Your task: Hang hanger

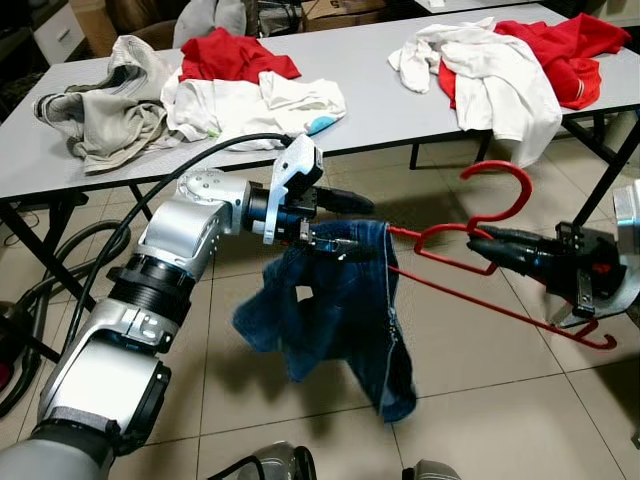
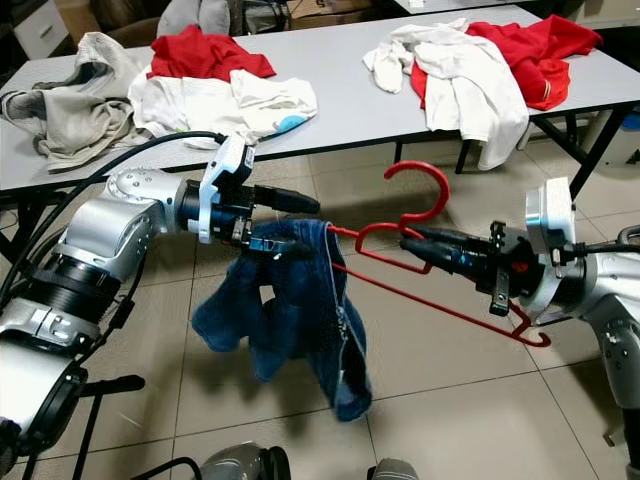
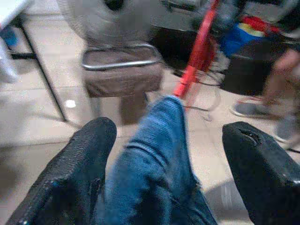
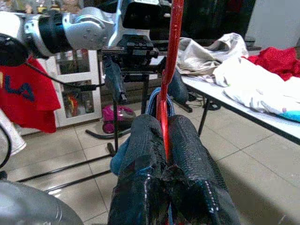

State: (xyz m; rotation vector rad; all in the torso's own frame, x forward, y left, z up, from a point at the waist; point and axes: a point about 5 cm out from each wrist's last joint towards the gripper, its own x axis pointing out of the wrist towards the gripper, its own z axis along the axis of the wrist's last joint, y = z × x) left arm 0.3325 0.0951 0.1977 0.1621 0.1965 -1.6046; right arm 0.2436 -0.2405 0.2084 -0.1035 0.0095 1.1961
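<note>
We hold the red hanger (image 1: 470, 250) in mid-air above the floor, our right gripper (image 2: 425, 240) clamped shut on its neck. Blue jeans (image 1: 345, 310) drape over one arm of it, where our left gripper (image 1: 345, 225) sits with fingers apart around the denim. If we tilt, the jeans could slide off, we judge.
</note>
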